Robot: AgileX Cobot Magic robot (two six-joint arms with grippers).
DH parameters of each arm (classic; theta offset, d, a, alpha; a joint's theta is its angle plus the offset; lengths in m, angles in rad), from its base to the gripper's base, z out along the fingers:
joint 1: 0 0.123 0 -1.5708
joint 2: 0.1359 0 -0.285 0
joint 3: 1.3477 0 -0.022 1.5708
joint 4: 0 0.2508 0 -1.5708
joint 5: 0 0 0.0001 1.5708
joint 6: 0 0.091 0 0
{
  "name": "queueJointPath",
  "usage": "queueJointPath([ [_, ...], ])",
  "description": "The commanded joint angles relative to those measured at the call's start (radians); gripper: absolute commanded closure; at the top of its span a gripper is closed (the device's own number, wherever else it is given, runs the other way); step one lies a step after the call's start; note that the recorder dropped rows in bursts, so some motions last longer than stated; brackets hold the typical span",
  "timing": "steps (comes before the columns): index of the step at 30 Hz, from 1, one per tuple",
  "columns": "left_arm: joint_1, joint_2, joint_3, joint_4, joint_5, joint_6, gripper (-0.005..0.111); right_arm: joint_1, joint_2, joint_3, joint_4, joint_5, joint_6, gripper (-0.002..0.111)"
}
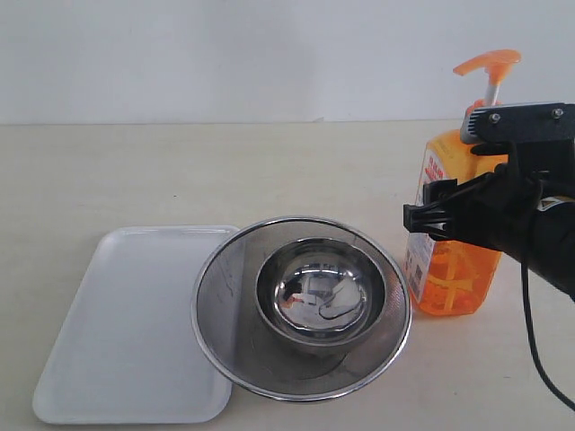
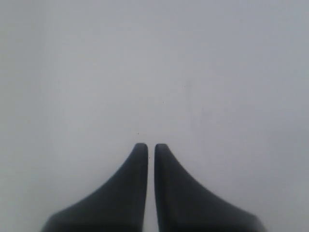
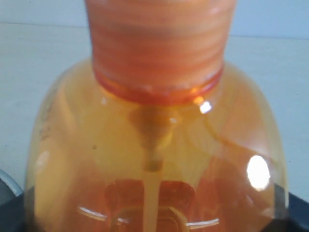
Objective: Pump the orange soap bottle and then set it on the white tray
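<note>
Finds the orange soap bottle (image 1: 454, 278) upright on the beige worktop (image 1: 180, 171), close beside the steel mesh strainer (image 1: 225, 305), on its right. Cannot tell from this angle between touching the strainer's rim and standing just clear of it. Shows the orange pump head (image 1: 490, 63) up on its white stem, spout turned toward the strainer's side. Puts the white tray (image 1: 126, 332) flat on the opposite side of the strainer from the bottle, with the strainer's rim overlapping the tray's nearer edge. Notes a shiny steel bowl (image 1: 321, 292) sitting inside the strainer.

Places the right end effector (image 1: 422, 215) at the bottle's mid-body, to the right of the strainer, with one black finger across the label. Fills the right wrist view almost wholly with the bottle (image 3: 154, 145), dark fingers (image 3: 298, 215) flanking it at the lower corners. Shows the fingers clamping the bottle, not merely straddling it.

Shows the left end effector (image 2: 150, 150) with fingers together, only a thin slit between the tips, facing a plain pale surface.
</note>
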Motion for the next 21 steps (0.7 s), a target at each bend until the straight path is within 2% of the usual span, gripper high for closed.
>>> queueJointPath([
  [1,0.001,-0.006,-0.004,-0.003,0.006,-0.001,0.102,-0.003,-0.003,-0.013,-0.015,-0.051,-0.002,0.109],
  [19,0.001,-0.006,-0.004,-0.003,0.001,-0.001,0.102,-0.003,-0.003,-0.013,-0.015,-0.051,-0.002,0.109],
  [21,0.001,-0.006,-0.002,-0.037,0.001,-0.001,0.102,-0.003,-0.003,-0.013,-0.017,-0.059,-0.002,0.109],
])
